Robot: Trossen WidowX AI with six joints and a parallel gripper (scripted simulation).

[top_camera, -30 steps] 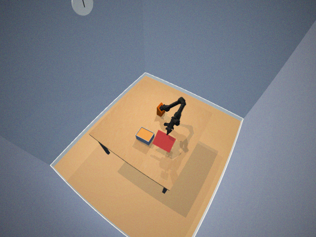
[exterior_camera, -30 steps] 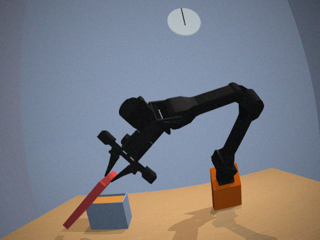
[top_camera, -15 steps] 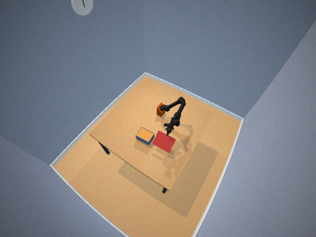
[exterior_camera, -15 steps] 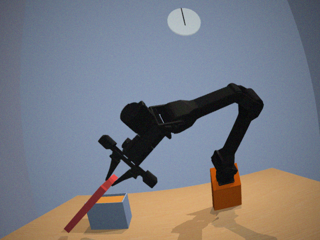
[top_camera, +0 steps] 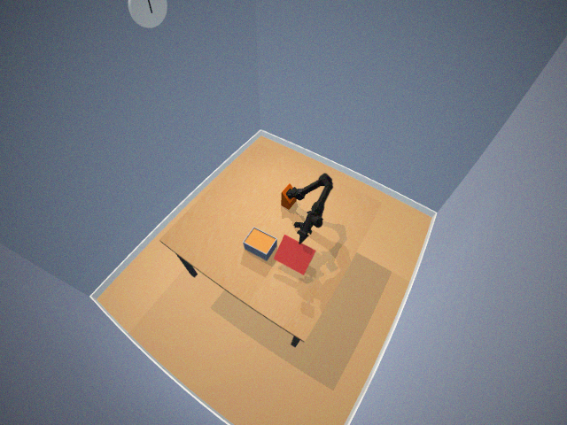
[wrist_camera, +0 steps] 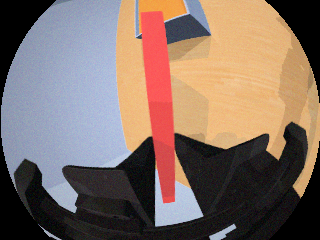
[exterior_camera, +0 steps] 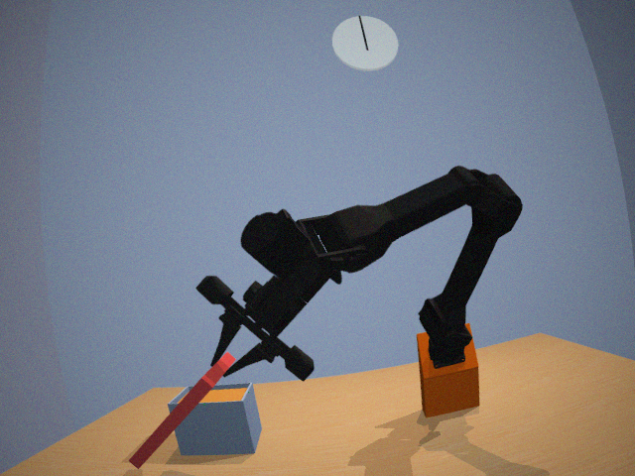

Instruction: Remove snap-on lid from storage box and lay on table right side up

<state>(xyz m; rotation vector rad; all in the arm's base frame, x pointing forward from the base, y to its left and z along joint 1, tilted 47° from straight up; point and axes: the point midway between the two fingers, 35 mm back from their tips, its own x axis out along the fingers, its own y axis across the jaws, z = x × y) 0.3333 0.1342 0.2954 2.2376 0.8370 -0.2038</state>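
Note:
The red lid (top_camera: 295, 255) (exterior_camera: 177, 417) (wrist_camera: 159, 82) is off the box and tilted steeply, its upper edge between my fingertips and its far edge pointing down. Whether its low edge touches the table I cannot tell. My gripper (top_camera: 300, 240) (exterior_camera: 219, 370) (wrist_camera: 162, 139) is shut on the lid. The blue-grey storage box (top_camera: 258, 251) (exterior_camera: 217, 427) (wrist_camera: 187, 31) stands upright and open, with an orange inside showing. In the top view it stands just left of the lid; in the exterior view it is partly behind the lid.
The wooden table (top_camera: 220, 242) (exterior_camera: 327, 424) (wrist_camera: 240, 90) carries the box and the orange arm base (top_camera: 287, 197) (exterior_camera: 450, 392). In the top view the base stands above the box and lid, and the table's long dark edge runs below them.

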